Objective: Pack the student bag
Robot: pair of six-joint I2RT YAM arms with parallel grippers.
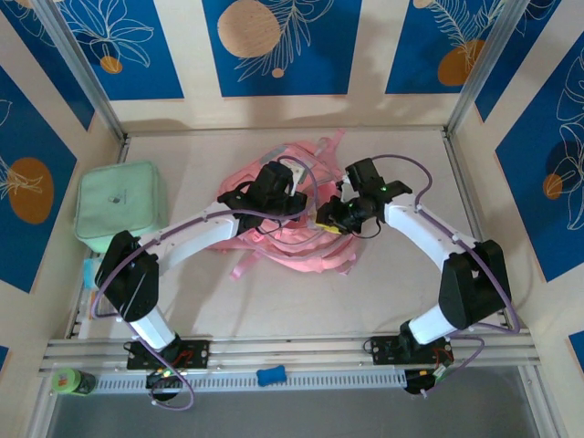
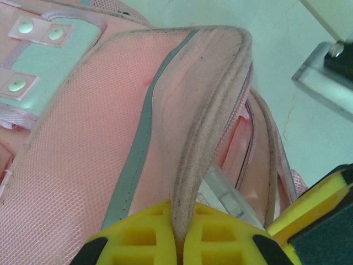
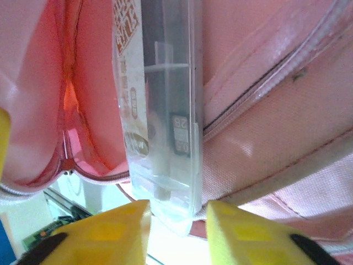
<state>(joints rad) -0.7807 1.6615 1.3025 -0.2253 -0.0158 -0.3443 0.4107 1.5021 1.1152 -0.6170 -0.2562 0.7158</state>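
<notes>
Student bag (image 1: pixel 297 248), pink, on surface (image 1: pixel 301 306). Left pincer (image 2: pixel 179 234) clenched on its rim. Right pincer (image 3: pixel 176 221) straddles clear plastic case (image 3: pixel 165 127) at bag opening; whether it grips, cannot tell.

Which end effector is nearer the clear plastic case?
Right. The right end effector straddles the clear plastic case; the left end effector pinches the student bag rim beside it.

place: robot test cell | cues: aluminium mounting rail (image 1: pixel 292 347); walled table (image 1: pixel 301 301); blue floral backdrop panels (image 1: pixel 274 46)
</notes>
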